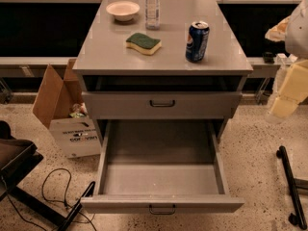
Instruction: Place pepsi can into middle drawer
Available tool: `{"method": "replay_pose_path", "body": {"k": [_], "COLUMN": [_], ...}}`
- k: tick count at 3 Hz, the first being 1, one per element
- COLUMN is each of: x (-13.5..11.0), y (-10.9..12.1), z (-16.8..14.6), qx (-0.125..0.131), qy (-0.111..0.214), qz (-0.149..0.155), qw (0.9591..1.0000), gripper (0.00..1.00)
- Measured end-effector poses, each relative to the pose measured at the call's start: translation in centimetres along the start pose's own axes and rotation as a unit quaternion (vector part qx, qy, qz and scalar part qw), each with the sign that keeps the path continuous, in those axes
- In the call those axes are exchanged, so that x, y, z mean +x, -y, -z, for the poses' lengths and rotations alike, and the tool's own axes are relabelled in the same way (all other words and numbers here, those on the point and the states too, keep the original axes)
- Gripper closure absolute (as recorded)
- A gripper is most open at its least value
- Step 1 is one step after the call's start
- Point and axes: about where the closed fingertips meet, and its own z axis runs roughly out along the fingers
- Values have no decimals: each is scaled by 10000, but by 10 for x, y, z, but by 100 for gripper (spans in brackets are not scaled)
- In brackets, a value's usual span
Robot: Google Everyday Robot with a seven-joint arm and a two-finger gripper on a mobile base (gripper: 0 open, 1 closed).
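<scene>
The arm enters at the right edge, its pale claw [285, 100] hanging tilted beside the desk [110, 47], holding nothing; whether it is wide or narrow I cannot tell. The pepsi can [197, 41] stands upright on the desk, left of the claw and well apart. Lower left of the claw, the middle drawer [192, 203] is pulled out, showing its bare grey floor. Far left, a cardboard box [67, 114] holds scraps.

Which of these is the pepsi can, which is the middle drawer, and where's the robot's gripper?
pepsi can [197, 42], camera view, blue side of the can.
middle drawer [161, 178], camera view, bare floor of the pulled-out tray.
gripper [282, 108], camera view, pale lower end at the right edge.
</scene>
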Motion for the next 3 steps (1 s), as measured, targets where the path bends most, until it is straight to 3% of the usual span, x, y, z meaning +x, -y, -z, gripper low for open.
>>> {"method": "replay_pose_path", "body": {"k": [1,2,3], "x": [0,-4,7], "y": [0,6,17], "z": [0,-8,-37], "qx": [1,235,454], "qy": [1,254,862], "qz": [0,-126,-491], "qw": [10000,9993,9940], "gripper": [0,0,0]}}
